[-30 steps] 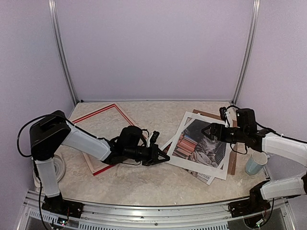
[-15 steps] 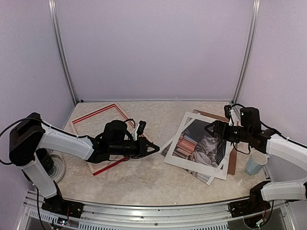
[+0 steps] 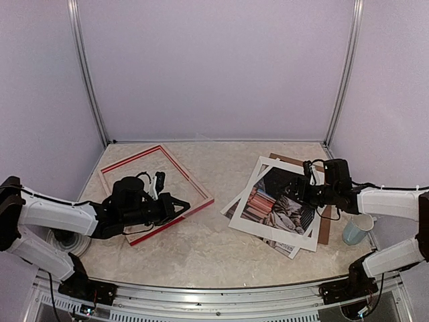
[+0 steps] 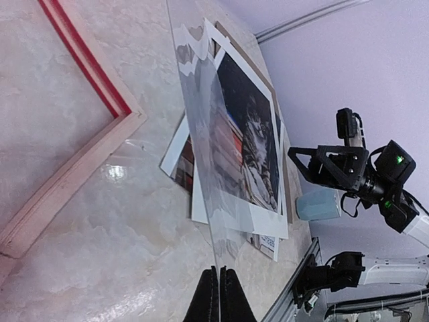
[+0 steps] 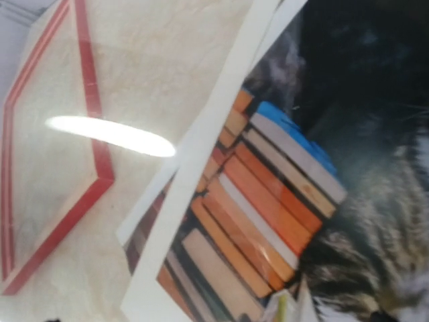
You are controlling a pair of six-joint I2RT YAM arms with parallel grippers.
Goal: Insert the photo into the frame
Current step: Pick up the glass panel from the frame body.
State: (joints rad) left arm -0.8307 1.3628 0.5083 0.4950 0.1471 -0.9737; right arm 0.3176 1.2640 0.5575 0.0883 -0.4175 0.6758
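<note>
Moved: left gripper (image 3: 179, 203) has drawn back leftward until it sits over the rectangular red-faced, pale-wood frame (image 3: 131, 159); right gripper (image 3: 303, 190) has dipped lower, right of the frame
Frame: lies flat, one corner aimed at the stack to its right
Stack: right of the frame, close by; brown backing board (image 3: 324, 228) undermost, flat white card mat border (image 3: 268, 231) on top
Photo: rectangular colour print of a tabby cat on books (image 3: 278, 204), sandwiched in that stack, skewed under the mat, a corner peeking out toward the frame
Heading: book end faces the frame, cat end away; long axis seems to run far-to-near, near end angled toward the frame, though the mat hides most edges
Handling: likely light, thin, floppy and glossy, easily creased; the mat must come off first, then pinch an exposed edge or corner, not the face
Pane: clear thin sheet (image 4: 201, 134), thrust out from the left fingers past the frame's right corner
Left jaws: pressed together on the pane's edge
Right jaws: spread wide, holding nothing, hovering over the photo
</note>
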